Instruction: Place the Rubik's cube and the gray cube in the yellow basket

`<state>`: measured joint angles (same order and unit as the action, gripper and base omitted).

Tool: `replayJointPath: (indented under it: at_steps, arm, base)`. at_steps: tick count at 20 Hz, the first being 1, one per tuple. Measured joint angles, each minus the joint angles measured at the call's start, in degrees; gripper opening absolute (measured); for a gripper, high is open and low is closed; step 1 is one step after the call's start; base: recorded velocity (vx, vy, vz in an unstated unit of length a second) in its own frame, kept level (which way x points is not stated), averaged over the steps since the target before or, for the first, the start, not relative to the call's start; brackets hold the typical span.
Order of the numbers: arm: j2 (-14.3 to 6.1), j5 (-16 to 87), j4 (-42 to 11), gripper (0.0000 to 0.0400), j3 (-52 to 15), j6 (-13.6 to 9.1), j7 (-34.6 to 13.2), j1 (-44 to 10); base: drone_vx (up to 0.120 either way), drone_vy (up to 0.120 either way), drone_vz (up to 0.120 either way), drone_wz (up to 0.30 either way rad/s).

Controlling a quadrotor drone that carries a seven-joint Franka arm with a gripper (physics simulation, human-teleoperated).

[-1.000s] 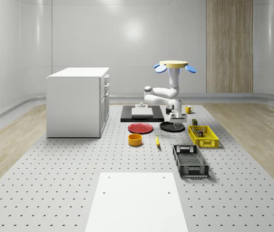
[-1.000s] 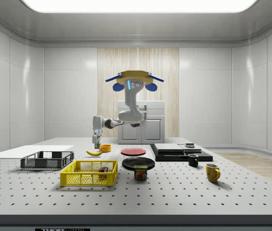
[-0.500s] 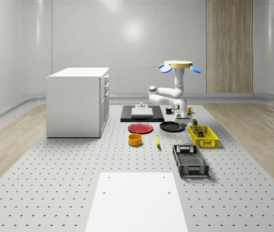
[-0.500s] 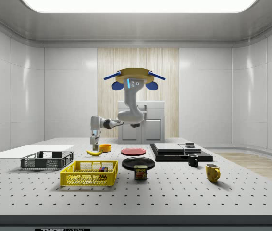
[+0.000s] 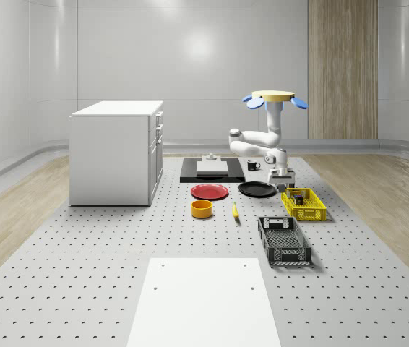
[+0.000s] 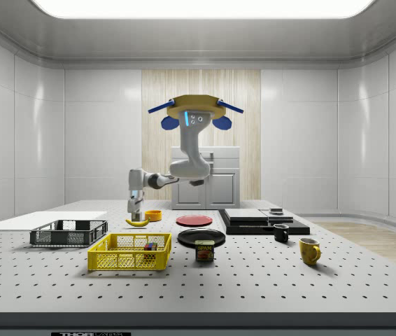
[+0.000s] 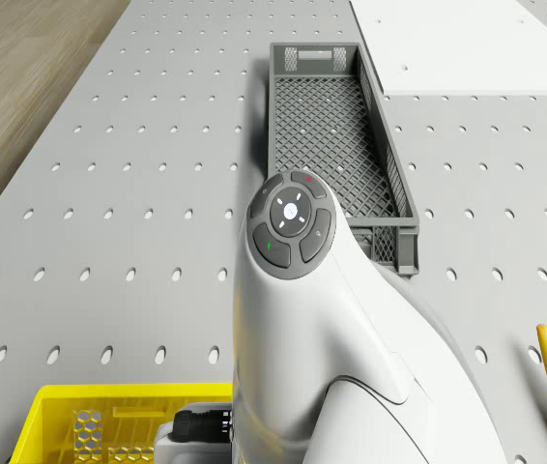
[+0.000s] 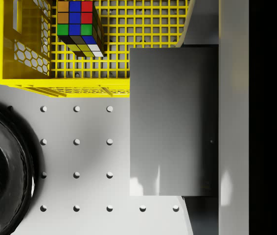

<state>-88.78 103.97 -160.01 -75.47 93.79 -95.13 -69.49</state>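
One drone (image 5: pixel 276 98) hovers above the worktop (image 5: pixel 82 275) in the whole-scene view, just behind the yellow basket (image 5: pixel 303 204). Its arm (image 5: pixel 251 141) elbows out toward the black plate (image 5: pixel 257 189), then drops to the pincer (image 5: pixel 283 180) at the basket's far end.

In the side view the drone (image 6: pixel 194 115) hangs high over the worktop (image 6: pixel 254 280), arm (image 6: pixel 184 166) bent sideways, forearm vertical, pincer (image 6: pixel 136 217) above the basket (image 6: pixel 129 252).

The drone view looks down the arm (image 7: pixel 331 329) to a corner of the basket (image 7: pixel 100 416), with a gray crate (image 7: pixel 336 135) beyond.

In the wrist view the pincer (image 8: pixel 177 122) is clenched on the gray cube (image 8: pixel 173 122), held over the basket's near wall (image 8: pixel 65 85). The Rubik's cube (image 8: pixel 80 27) lies inside the basket, and the plate (image 8: pixel 4 166) sits just outside.
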Motion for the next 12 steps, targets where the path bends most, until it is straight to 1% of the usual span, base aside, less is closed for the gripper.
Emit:
replayJointPath:
  at_steps: [7, 8, 9, 12]
  arm:
    - [-0.2, -0.1, 0.0, 0.0250, 0.0, 0.2, 0.0, 0.0]
    - [-0.2, -0.1, 0.0, 0.0250, 0.0, 0.2, 0.0, -0.1]
    - [-0.2, -0.1, 0.0, 0.0250, 0.0, 0.2, 0.0, -0.1]
    - [-0.3, -0.1, 0.0, 0.0250, 0.0, 0.3, -0.1, -0.1]
  base:
    - [0.000, 0.120, 0.000, 0.000]
    - [0.000, 0.120, -0.040, 0.000]
    - [0.000, 0.120, -0.120, 0.000]
    - [0.000, 0.120, -0.027, 0.000]
